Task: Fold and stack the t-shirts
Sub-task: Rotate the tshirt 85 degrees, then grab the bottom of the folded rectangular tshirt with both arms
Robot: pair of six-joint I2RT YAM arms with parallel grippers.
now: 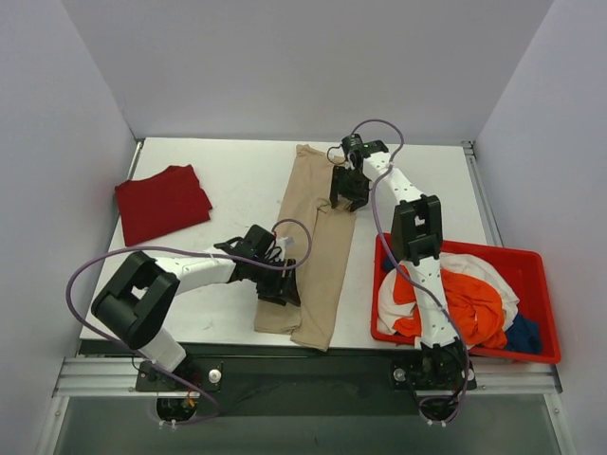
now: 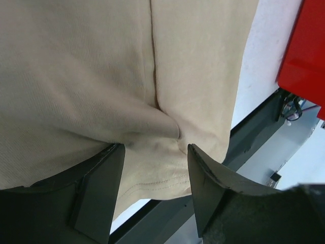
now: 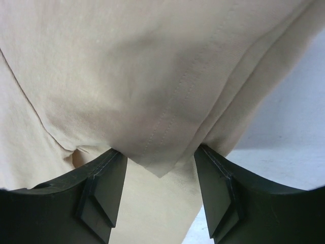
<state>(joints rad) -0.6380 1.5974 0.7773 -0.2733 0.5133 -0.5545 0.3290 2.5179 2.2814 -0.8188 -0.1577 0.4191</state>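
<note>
— How is the overhead view lit?
— Brightly and evenly, from above. The white worktop (image 1: pixel 237 180) nearly washes out, the walls (image 1: pixel 76 114) read a cool grey-lilac, and shadows under the arms are short and soft-edged.
— Any glare?
— Only a mild sheen along the red bin (image 1: pixel 547 303) rim, and its colour is heavily saturated.
— And the wrist cameras?
— The beige t-shirt (image 2: pixel 76 66) is crisp, with its weave and stitching showing and gentle shading in the folds. On the left tool (image 2: pixel 155 147) and right tool (image 3: pixel 158 151) the fingers (image 2: pixel 99 193) are near-black, underexposed and slightly soft. The worktop beside the cloth is blown pale.
</note>
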